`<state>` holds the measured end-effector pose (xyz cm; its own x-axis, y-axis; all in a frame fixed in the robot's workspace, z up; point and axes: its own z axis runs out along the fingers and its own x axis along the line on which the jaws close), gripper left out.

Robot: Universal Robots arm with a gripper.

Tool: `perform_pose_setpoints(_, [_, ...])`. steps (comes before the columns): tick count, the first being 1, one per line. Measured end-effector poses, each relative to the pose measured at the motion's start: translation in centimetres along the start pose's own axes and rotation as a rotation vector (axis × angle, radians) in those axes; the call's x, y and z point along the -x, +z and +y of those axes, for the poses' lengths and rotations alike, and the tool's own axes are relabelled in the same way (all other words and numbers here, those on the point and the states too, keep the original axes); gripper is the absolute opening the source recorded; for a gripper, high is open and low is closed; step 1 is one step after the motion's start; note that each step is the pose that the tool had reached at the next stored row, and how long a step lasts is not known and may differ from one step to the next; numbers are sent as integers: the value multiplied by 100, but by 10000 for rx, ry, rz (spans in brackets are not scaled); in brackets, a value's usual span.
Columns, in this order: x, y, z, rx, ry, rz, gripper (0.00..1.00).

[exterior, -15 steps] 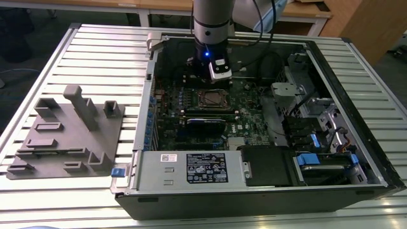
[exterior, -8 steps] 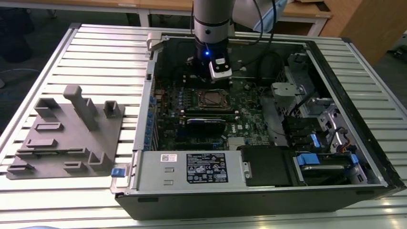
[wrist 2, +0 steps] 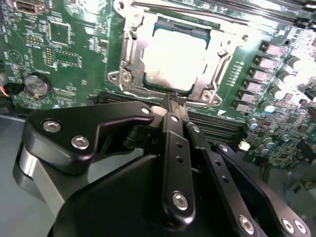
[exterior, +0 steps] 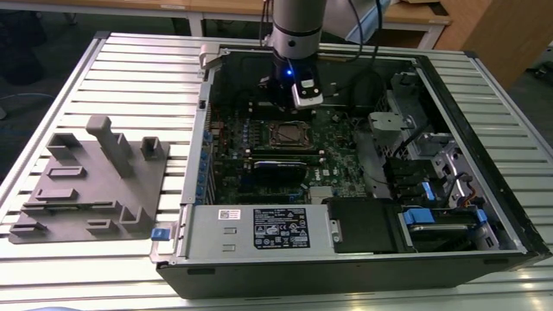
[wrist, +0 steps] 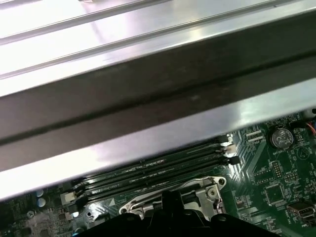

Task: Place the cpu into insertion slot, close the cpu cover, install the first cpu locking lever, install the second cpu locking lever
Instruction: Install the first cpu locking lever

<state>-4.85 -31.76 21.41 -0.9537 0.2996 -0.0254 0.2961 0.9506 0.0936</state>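
Note:
The cpu (wrist 2: pixel 173 57), a square chip with a bright silver top, lies in the insertion slot (wrist 2: pixel 114 76) on the green motherboard. The cpu cover (wrist 2: pixel 132 53), a metal frame with a cut-out middle, lies flat around the chip. My gripper (wrist 2: pixel 173 100) is shut with nothing visible between its black fingers. Its tip hovers just off one edge of the socket. In the exterior view the gripper (exterior: pixel 288 110) hangs inside the open computer case, over the back edge of the socket (exterior: pixel 289 134). A thin metal lever rod (wrist 2: pixel 207 10) runs along the socket's far side.
Long black memory slots (wrist: pixel 158 170) run beside the socket, close under the case's metal wall (wrist: pixel 148 98). A black card (exterior: pixel 278 170), drive bays (exterior: pixel 432 194) and a power supply (exterior: pixel 259 227) crowd the case. A grey fixture block (exterior: pixel 90 181) stands on the slatted table, at the exterior view's left.

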Motion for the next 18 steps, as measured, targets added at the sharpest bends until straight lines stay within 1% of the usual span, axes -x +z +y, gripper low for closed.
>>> perform_pose_setpoints(2, [18,3,5,-63,-51,61,11])
perform_pose_setpoints(4, [24,6,7,-142,-175,98,11])
perform_pose_setpoints(5, [24,8,7,-215,-250,112,11])
perform_pose_setpoints(6, [24,9,7,-320,-326,118,11])
perform_pose_setpoints(7, [24,9,7,-452,-399,110,11])
perform_pose_setpoints(8, [24,10,7,-512,-423,101,11])
perform_pose_setpoints(11, [24,10,6,-561,-500,92,11])
perform_pose_setpoints(15, [24,10,6,-563,-508,92,11])
perform_pose_setpoints(17, [24,10,7,-561,-618,98,11])
perform_pose_setpoints(18, [24,10,7,-557,-731,105,11])
